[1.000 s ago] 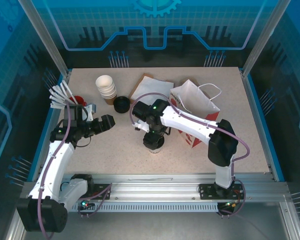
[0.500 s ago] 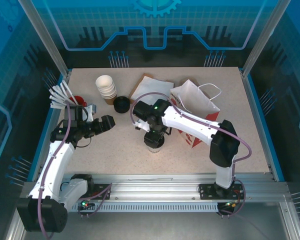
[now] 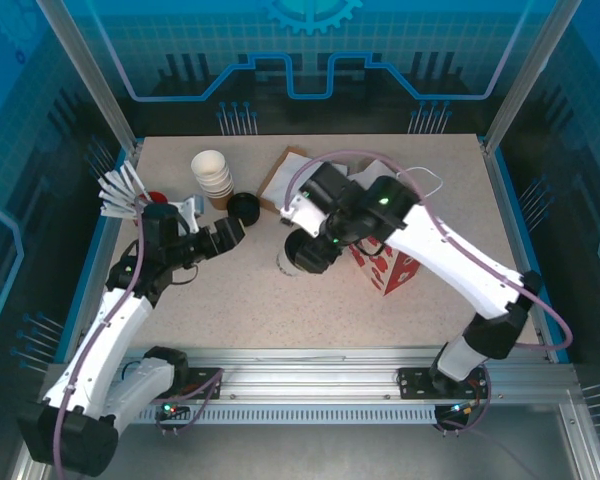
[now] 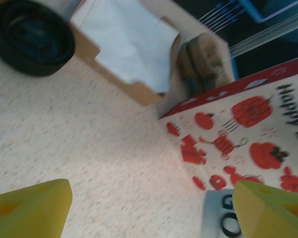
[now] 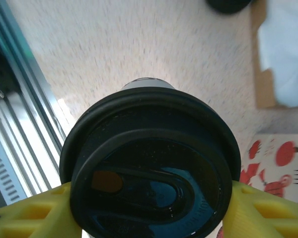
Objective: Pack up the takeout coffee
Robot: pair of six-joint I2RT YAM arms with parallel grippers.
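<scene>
Right gripper (image 5: pixel 149 208) seemingly around takeout coffee (image 5: pixel 149 163)

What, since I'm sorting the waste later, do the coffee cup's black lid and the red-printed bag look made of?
Round black lid on the pale takeout cup: probably plastic, glossy; it mirrors light and has moulded rings. White bag with red print: paper, matte, with sharp folded edges; the finish looks uncoated, though blur leaves that open.
</scene>
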